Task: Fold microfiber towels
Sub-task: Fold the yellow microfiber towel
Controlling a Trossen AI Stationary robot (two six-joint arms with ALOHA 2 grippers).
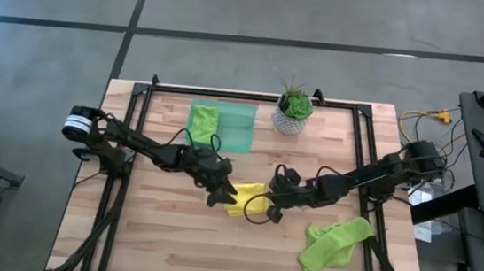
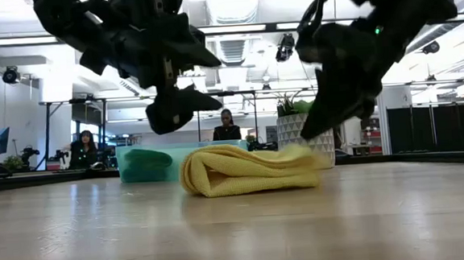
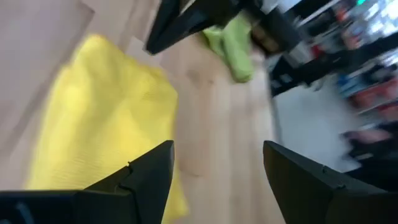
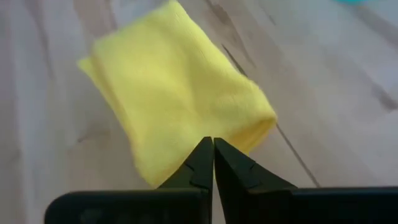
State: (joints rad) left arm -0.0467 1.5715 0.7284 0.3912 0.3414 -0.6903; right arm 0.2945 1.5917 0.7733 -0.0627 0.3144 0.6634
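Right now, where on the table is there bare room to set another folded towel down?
Free: the front left wood of the table, and the back right beyond the potted plant. Crowded: the middle, where both grippers flank the yellow towel, the green tray, and the lime green towel front right.

Overhead, table-level and both close wrist cameras share the yellow towel [image 1: 248, 198].

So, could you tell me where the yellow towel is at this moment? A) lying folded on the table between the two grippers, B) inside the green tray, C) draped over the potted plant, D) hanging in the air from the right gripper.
A: the yellow towel lies folded on the wooden table, with the open left gripper on one side and the shut right gripper on the other, neither holding it.
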